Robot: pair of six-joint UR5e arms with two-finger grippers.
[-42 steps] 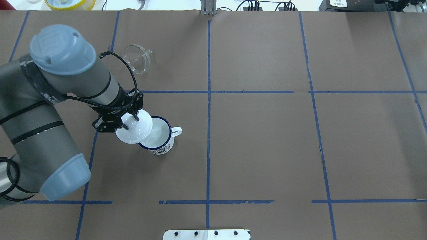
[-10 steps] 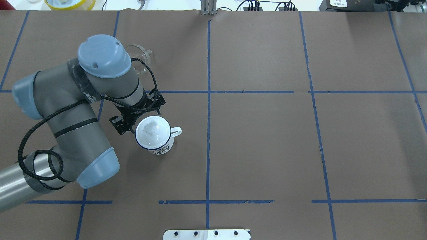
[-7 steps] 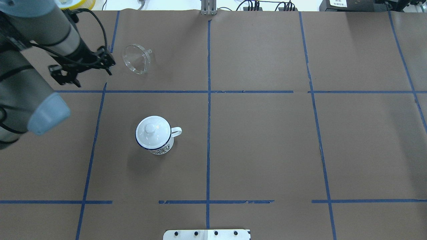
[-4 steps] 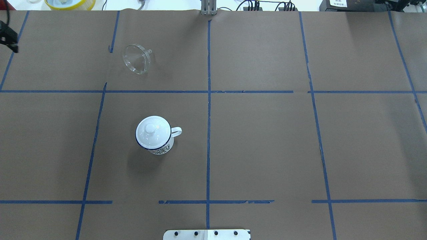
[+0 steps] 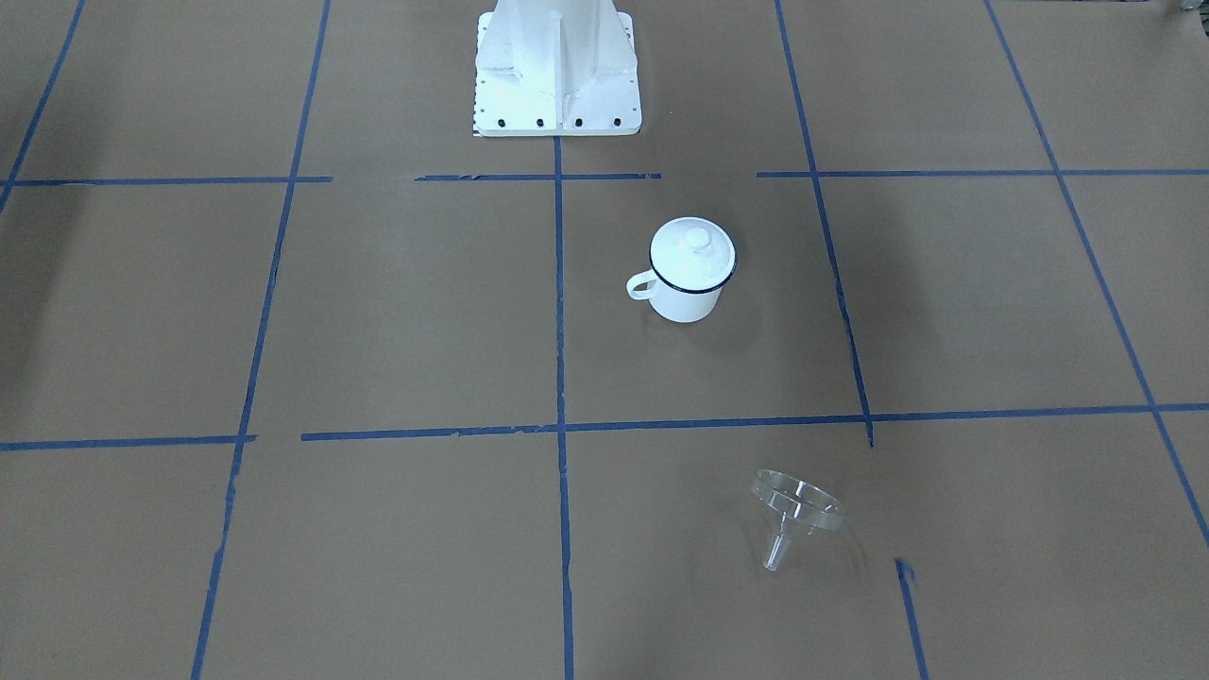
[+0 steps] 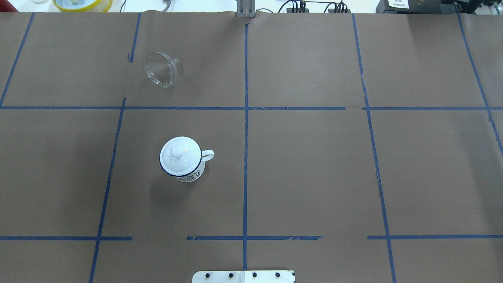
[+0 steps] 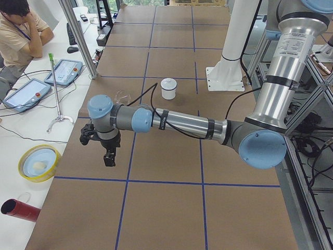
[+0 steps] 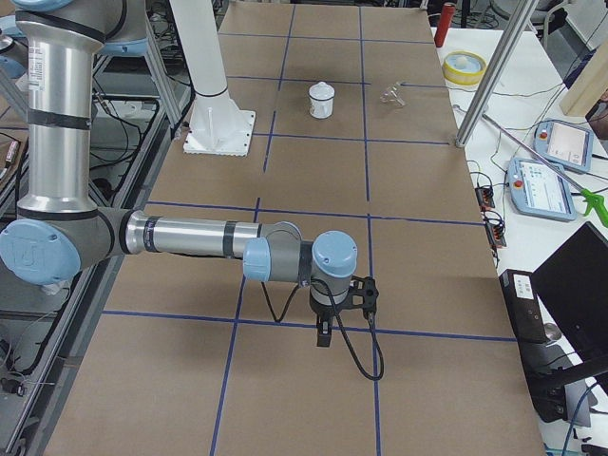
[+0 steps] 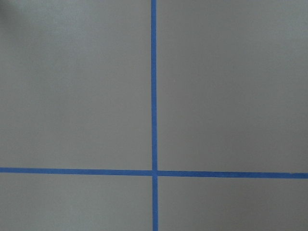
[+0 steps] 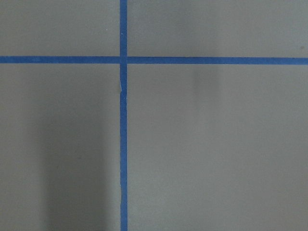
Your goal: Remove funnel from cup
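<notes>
The clear funnel lies on its side on the brown table cover, far from the cup; it also shows in the front view. The cup is a white mug with a dark blue rim, and it stands upright with a white knobbed lid on it. My left gripper shows only in the left side view, over the table's left end and away from both. My right gripper shows only in the right side view, over the table's right end. Both are wide open. Both wrist views show only paper and blue tape.
The white robot base plate stands at the robot's edge of the table. A yellow bowl, a red cylinder, a metal post and a seated operator are beyond the table's far side.
My left gripper set the white lid on the cup and let go of it. The left arm then drew back to the left, out of the overhead view. The funnel has not moved.
</notes>
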